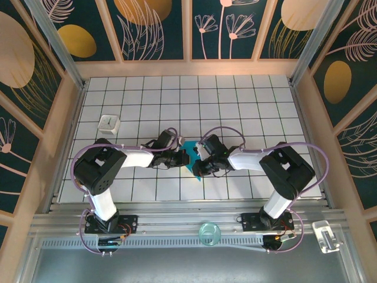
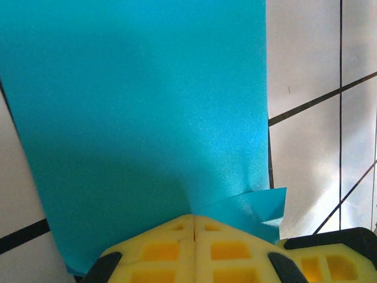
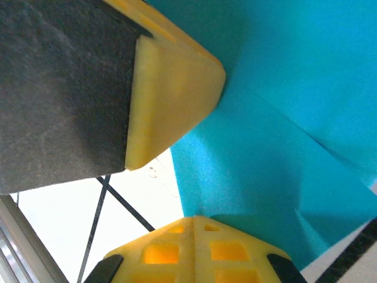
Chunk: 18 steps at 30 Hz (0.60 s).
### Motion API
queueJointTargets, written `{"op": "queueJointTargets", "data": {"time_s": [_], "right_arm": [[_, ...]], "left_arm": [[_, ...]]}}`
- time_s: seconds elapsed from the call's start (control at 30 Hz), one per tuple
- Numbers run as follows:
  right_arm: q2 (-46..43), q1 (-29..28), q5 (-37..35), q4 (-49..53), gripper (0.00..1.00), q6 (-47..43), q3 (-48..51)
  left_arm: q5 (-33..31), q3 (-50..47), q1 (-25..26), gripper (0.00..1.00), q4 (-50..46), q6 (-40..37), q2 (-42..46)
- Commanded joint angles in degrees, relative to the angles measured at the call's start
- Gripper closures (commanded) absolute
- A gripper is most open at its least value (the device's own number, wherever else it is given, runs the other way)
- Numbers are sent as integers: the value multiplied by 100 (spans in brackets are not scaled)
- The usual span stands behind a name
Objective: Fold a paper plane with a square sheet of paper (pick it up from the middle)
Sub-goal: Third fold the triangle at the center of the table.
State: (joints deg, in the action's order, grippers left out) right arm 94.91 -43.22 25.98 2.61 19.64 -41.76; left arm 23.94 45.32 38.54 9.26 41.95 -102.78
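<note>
One paper sheet (image 2: 147,106) lies between two hands; left hand (image 2: 194,221) and right hand (image 3: 194,220) each apparently pinch it. One white cube (image 1: 109,122) lies well left of the sheet.

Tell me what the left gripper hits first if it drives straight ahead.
The square sheet of paper, pinched in the left gripper, lies directly ahead; just beyond it, probably the right gripper, which faces it.

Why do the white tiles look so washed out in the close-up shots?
Left wrist view: glare whitens the table, and the paper darkens into shadow near the left pincer. Right wrist view: the table is blown out to near white at lower left. Top view: evenly lit, tiles clear.
</note>
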Motion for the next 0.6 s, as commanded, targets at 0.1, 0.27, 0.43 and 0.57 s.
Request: {"op": "queueJointTargets", "data": {"time_s": [0.1,0.27,0.43,0.57], "right_arm": [[-439,50,-190,1051,100,-230,280],[-660,57,83,993,100,-194,-62],[-489,23,341,736,100,-48,-362],[-136,-28,347,664,100,-113,-481]], "left_arm": [[-574,-119,-55,100,-926,-214,-171],[-558,-120,-51,100,-926,-203,-188],[-549,-92,-51,100,-926,-197,-188],[-544,-89,-47,100,-934,-214,-184]]}}
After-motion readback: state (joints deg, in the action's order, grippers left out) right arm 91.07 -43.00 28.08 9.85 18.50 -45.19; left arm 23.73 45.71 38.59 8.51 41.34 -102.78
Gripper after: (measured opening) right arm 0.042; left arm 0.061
